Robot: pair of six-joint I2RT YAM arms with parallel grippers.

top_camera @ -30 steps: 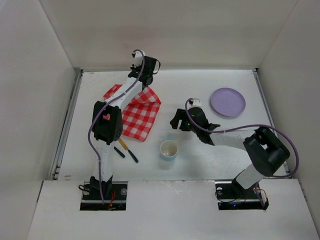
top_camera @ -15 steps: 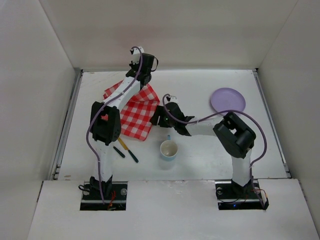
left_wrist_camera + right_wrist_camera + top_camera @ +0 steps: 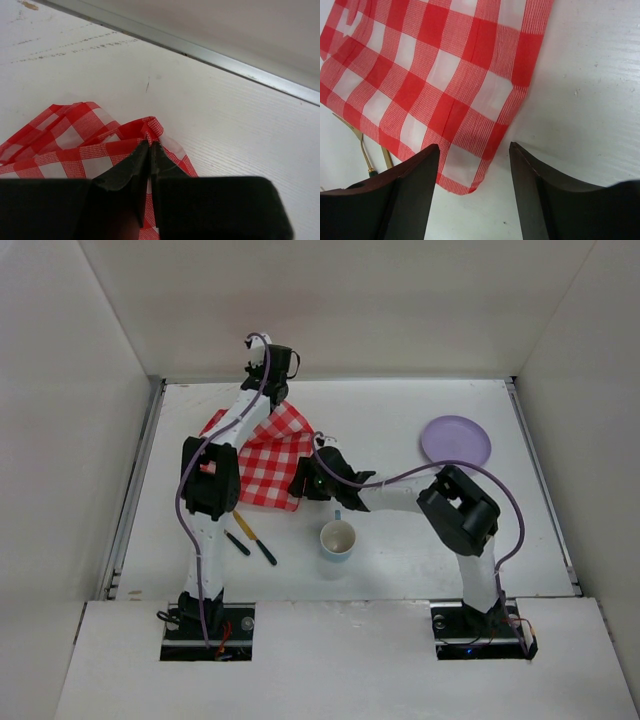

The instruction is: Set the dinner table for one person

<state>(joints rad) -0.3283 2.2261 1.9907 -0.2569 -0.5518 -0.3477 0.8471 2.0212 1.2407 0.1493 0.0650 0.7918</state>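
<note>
we list checked cloth [image 3: 435, 75], far corner clamped in left gripper [image 3: 150, 150], right gripper [image 3: 474, 147] agape over near corner; risk: shallow pinch slips, cloth bunches.

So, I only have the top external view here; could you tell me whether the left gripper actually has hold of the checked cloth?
Observer: Yes. In the left wrist view the left gripper is shut, pinching a raised fold at the edge of the checked cloth.
Operator: Thank you. And is the right gripper open or shut, please?
Observer: Open. The right wrist view shows the right gripper with its fingers spread, one on either side of a corner of the cloth. I cannot tell whether they touch it.
</note>
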